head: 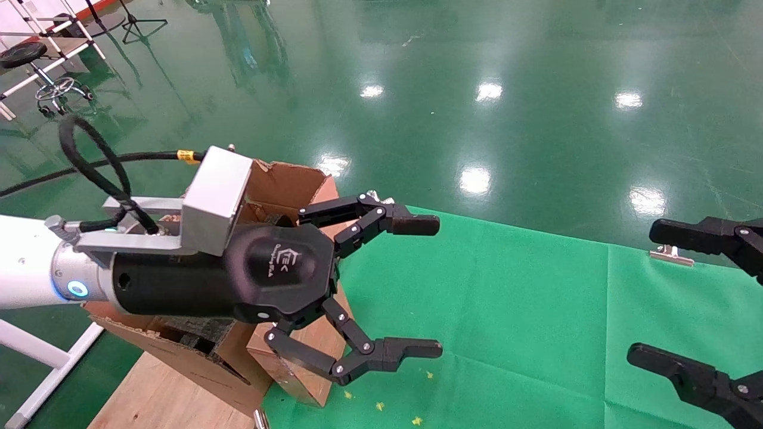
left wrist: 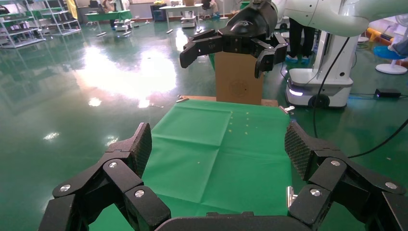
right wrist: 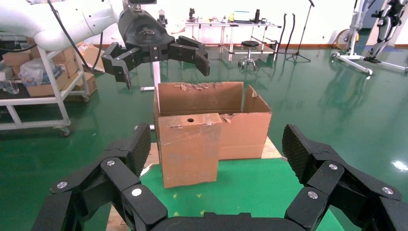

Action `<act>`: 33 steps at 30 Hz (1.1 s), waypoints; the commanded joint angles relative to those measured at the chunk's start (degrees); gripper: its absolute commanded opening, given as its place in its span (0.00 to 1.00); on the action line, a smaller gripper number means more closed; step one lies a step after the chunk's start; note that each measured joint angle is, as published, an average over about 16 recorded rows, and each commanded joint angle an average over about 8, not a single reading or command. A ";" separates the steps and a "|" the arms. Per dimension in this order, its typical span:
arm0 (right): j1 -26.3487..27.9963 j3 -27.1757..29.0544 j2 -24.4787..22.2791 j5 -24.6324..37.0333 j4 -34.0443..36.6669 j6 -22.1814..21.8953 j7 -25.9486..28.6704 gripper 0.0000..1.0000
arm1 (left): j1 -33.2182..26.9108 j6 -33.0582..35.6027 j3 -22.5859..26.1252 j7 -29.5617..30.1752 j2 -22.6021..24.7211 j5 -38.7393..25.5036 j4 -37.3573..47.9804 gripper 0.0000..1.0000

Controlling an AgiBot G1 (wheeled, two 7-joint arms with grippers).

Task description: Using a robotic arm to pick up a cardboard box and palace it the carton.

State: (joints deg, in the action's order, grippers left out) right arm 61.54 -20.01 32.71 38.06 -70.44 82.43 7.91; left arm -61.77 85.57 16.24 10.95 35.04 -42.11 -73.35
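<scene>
L gripper [head: 381,286] on the robotic arm [head: 36,280] hangs in the air above the near-left edge of the green cloth [head: 506,310], fingers spread wide, nothing between them; grey camera box [head: 216,192] sits on its bracket atop the wrist, blue ring lit. Cardboard box [right wrist: 188,149] stands upright on the cloth edge, small round hole near top of the face seen from the R wrist cam, tape across that face. It stands just in front of the carton [right wrist: 226,115], touching or nearly so; can't tell which. Carton has ragged torn top edge, one flap angled out; in head view black foam [head: 197,333] shows in it under the arm. In head view the L gripper's lower finger overlaps the box; R wrist view puts the gripper above and to one side of box and carton, not touching either. R gripper [head: 703,304] at far right over the cloth, well apart from the box, also wide open and empty. Few yellow specks [head: 381,406] on cloth near the box. Metal clip [head: 670,255] at the cloth's far edge by the R gripper. Wooden board [head: 161,387] under the carton; glossy green floor [head: 477,89] all round.
</scene>
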 commanded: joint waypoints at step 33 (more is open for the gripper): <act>0.00 0.00 0.00 0.00 0.01 -0.01 0.00 0.00 | -3.76 -5.40 3.69 2.80 -2.56 -13.03 -0.53 1.00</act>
State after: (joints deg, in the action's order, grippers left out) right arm 61.54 -20.01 32.71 38.05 -70.43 82.43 7.91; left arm -65.21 79.95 19.73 13.14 32.35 -55.33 -73.92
